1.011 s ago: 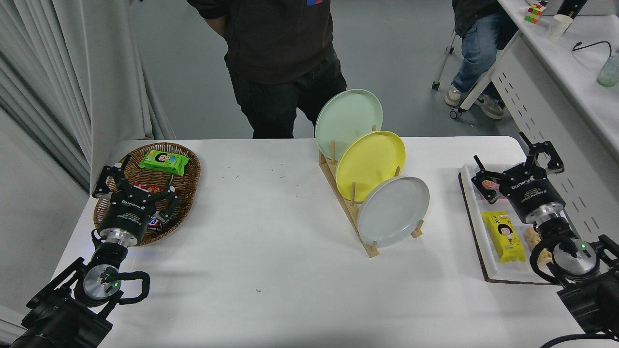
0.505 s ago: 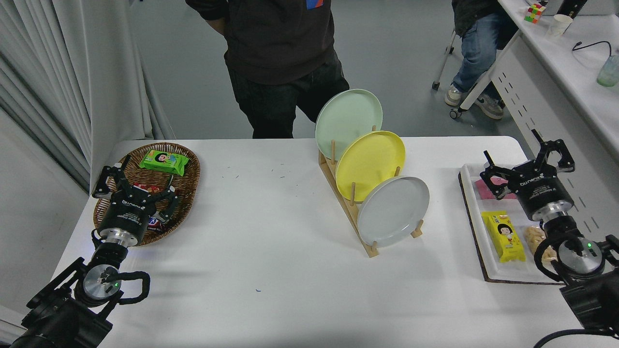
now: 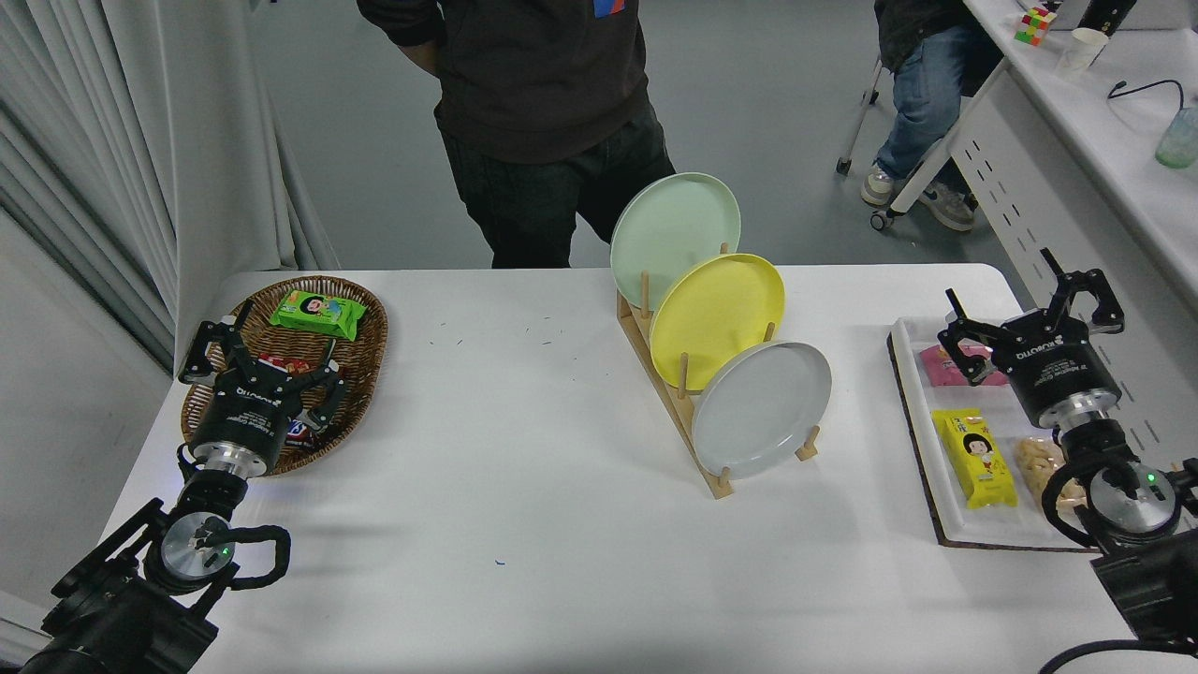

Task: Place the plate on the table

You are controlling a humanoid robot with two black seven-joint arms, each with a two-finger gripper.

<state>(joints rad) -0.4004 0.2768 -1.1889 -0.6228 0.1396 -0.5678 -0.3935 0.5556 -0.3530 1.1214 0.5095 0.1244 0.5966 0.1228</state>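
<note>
The plate (image 3: pixel 763 408) stands on edge in the nearest slot of the wooden rack (image 3: pixel 666 391), in front of the yellow plate (image 3: pixel 717 318) and mint-green plate (image 3: pixel 674 227). Bare white table (image 3: pixel 524 487) lies left of and in front of the rack. The right gripper (image 3: pixel 1029 314), fingers spread and empty, hovers over the snack tray (image 3: pixel 913 412), well right of the plate. The left gripper (image 3: pixel 267 351), also spread, sits parked over the wicker basket (image 3: pixel 365 323). A person (image 3: pixel 538 112) stands at the far edge.

Wicker basket (image 3: pixel 360 309), left of frame: green snack packet (image 3: pixel 317 313). Wooden rack (image 3: pixel 666 393), centre: mint-green plate (image 3: pixel 674 225), yellow plate (image 3: pixel 716 314). White snack tray (image 3: pixel 913 412), right: pink packet (image 3: pixel 941 363), yellow packet (image 3: pixel 977 458). Person in dark clothing (image 3: pixel 538 103), top centre.
</note>
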